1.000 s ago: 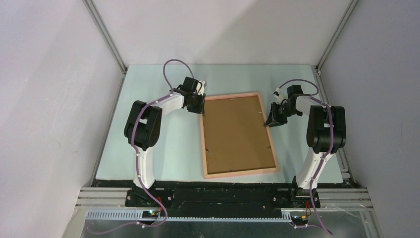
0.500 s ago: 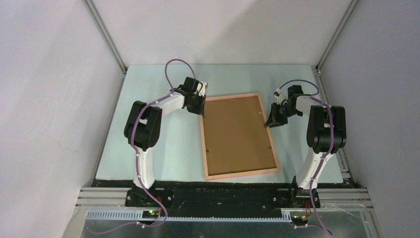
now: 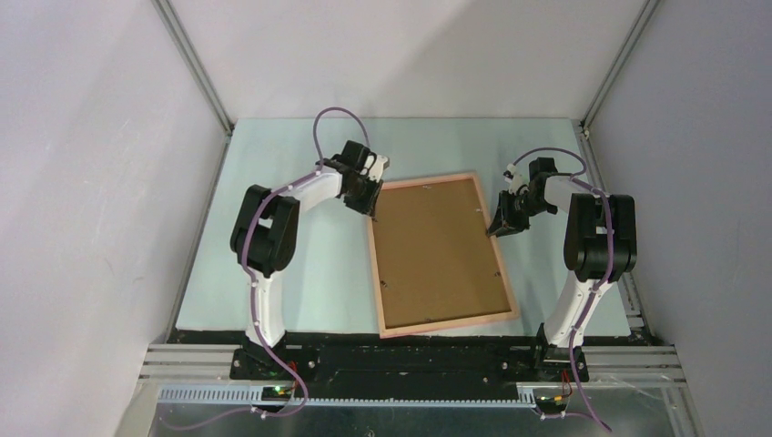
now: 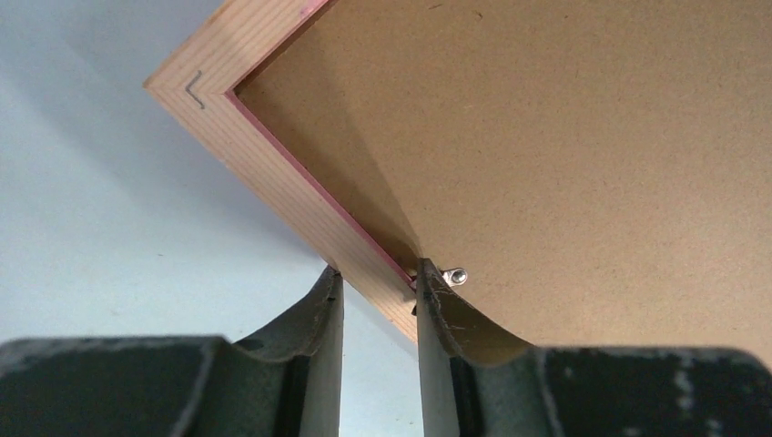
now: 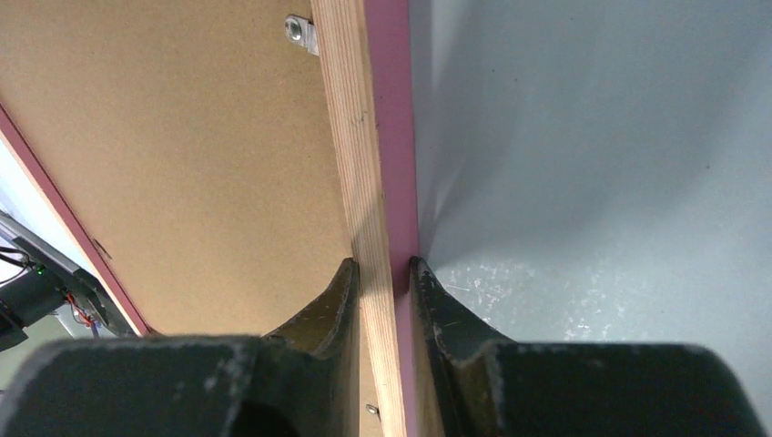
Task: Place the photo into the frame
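Observation:
The pink frame (image 3: pixel 449 324) lies back-up at the table's centre, with the brown backing board (image 3: pixel 437 246) filling it. The photo is hidden. My left gripper (image 3: pixel 370 208) straddles the left rail just below the far left corner. In the left wrist view this gripper (image 4: pixel 378 278) is shut on the frame (image 4: pixel 269 173), one finger on the rail's outer side and the other on the board side beside a metal clip (image 4: pixel 455 275). My right gripper (image 3: pixel 498 228) holds the right rail near its middle. In the right wrist view it (image 5: pixel 382 269) is shut on the wood-and-pink rail (image 5: pixel 360 137).
A pale blue-green mat (image 3: pixel 300 273) covers the table, with grey enclosure walls on three sides. Both arm bases stand at the near edge. Small metal clips (image 5: pixel 300 32) sit along the board's rim.
The frame has shifted a little, its near edge now closer to the table's front and farther right. The left gripper has moved slightly toward the front with it and narrowed slightly. The right gripper stays clamped.

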Motion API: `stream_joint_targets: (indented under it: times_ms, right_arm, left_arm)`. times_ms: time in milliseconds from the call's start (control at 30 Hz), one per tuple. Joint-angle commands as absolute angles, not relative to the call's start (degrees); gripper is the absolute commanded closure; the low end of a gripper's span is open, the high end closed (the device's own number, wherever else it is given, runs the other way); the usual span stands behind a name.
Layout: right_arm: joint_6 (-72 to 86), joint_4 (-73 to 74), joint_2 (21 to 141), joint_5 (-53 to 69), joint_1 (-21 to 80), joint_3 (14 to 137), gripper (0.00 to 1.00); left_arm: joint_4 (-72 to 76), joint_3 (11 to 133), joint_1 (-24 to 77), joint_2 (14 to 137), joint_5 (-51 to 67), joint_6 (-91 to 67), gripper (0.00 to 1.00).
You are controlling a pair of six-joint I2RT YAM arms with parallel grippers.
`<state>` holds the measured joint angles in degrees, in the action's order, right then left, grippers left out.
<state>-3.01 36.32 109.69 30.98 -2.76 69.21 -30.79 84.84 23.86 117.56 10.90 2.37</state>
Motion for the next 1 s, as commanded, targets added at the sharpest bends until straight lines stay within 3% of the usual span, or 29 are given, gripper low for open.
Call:
stream_joint_targets:
  times_ms: [0, 967]
  right_arm:
    - [-1.7, 34.6, 111.2, 30.2, -3.4, 68.2, 1.00]
    - [-1.6, 34.6, 111.2, 30.2, -3.4, 68.2, 1.00]
  left_arm:
    - [-39.8, 86.0, 28.3, 118.4, 18.4, 13.1, 0.75]
    - [-49.5, 89.8, 31.5, 122.0, 21.8, 20.6, 0.74]
